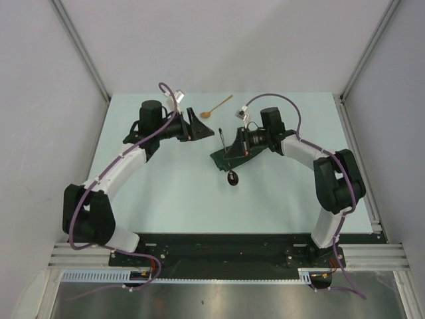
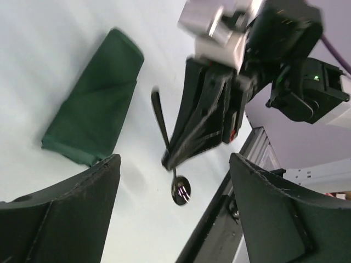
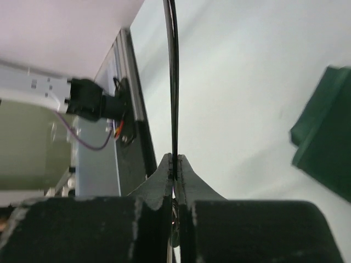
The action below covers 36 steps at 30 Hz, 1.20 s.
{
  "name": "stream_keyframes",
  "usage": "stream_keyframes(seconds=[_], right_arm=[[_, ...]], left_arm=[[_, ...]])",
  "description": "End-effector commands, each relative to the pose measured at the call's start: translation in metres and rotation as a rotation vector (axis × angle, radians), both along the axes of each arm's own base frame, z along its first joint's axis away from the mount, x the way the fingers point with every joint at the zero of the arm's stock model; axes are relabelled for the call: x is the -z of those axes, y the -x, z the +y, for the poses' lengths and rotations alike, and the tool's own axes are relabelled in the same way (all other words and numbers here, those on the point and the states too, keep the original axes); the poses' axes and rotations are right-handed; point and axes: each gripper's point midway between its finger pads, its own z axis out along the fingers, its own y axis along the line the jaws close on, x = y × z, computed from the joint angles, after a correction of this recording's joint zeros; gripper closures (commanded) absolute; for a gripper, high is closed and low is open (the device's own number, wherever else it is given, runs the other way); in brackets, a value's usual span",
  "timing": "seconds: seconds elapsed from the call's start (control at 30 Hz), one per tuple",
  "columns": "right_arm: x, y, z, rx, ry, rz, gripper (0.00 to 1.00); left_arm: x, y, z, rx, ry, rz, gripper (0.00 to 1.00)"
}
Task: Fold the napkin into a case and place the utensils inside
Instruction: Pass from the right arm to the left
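My right gripper [image 1: 227, 157] is shut on the thin handle of the glossy black spoon [image 1: 232, 178], whose bowl points toward the near edge. In the right wrist view the handle [image 3: 174, 82] runs straight out from the pinched fingertips [image 3: 167, 164]. The dark green napkin [image 2: 93, 109] lies folded into a narrow layered case on the table, beside and partly under the right gripper [image 2: 171, 156]; its corner [image 3: 326, 148] shows at the right. My left gripper [image 1: 207, 131] stands open and empty, facing the free end of the spoon's handle. The gold spoon [image 1: 216, 107] lies at the back.
The pale table [image 1: 166, 193] is walled by grey panels left, right and behind. A black base plate and aluminium rail [image 1: 226, 256] run along the near edge. The two grippers are close together near the table's middle.
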Motion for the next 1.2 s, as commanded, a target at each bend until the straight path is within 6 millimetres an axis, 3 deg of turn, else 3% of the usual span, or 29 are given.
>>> stream_keyframes(seconds=[0.0, 0.23, 0.4, 0.53, 0.67, 0.7, 0.77, 0.8, 0.83, 0.87, 0.9, 0.93, 0.97, 1.03, 1.17], right_arm=[[-0.029, 0.061, -0.007, -0.197, 0.001, -0.086, 1.00], [-0.029, 0.095, -0.001, -0.265, 0.001, -0.049, 1.00], [-0.027, 0.097, 0.002, -0.272, 0.011, -0.038, 1.00], [-0.031, 0.094, 0.004, -0.272, 0.002, -0.061, 1.00], [-0.035, 0.095, 0.008, -0.284, -0.004, -0.068, 0.96], [-0.034, 0.095, 0.009, -0.282, 0.004, -0.067, 0.95], [-0.033, 0.096, 0.007, -0.279, 0.011, -0.054, 0.93], [-0.030, 0.092, 0.007, -0.259, 0.031, -0.063, 0.90], [-0.028, 0.090, 0.007, -0.237, 0.052, -0.065, 0.84], [-0.029, 0.086, 0.005, -0.198, 0.081, -0.069, 0.64], [-0.015, 0.065, -0.002, -0.036, 0.198, -0.052, 0.54], [-0.014, 0.052, -0.012, 0.077, 0.234, -0.038, 0.46], [-0.034, 0.040, -0.018, 0.151, 0.184, -0.097, 0.36], [-0.024, 0.028, -0.047, 0.351, 0.173, 0.047, 0.27], [-0.031, 0.026, -0.057, 0.489, 0.129, 0.078, 0.17]], left_arm=[[0.002, 0.023, -0.001, 0.113, -0.002, -0.011, 0.16], [0.007, 0.036, -0.006, 0.176, 0.035, 0.036, 0.18], [-0.002, 0.051, -0.016, 0.259, 0.125, 0.027, 0.25], [0.002, 0.061, -0.021, 0.301, 0.155, 0.070, 0.41], [-0.008, 0.058, -0.024, 0.324, 0.216, 0.041, 0.57], [-0.012, 0.059, -0.025, 0.328, 0.240, 0.065, 0.68], [-0.022, 0.056, -0.027, 0.330, 0.271, 0.029, 0.82], [-0.024, 0.055, -0.028, 0.324, 0.284, 0.037, 0.92], [-0.029, 0.051, -0.026, 0.296, 0.285, 0.012, 0.93], [-0.033, 0.047, -0.023, 0.268, 0.286, -0.010, 0.95], [-0.038, 0.043, -0.020, 0.229, 0.293, -0.027, 1.00], [-0.037, 0.026, -0.009, 0.106, 0.295, -0.061, 1.00], [-0.049, 0.026, -0.002, 0.059, 0.309, -0.112, 1.00], [-0.059, 0.015, 0.008, -0.053, 0.339, -0.167, 1.00], [-0.085, 0.010, 0.024, -0.191, 0.447, -0.246, 1.00]])
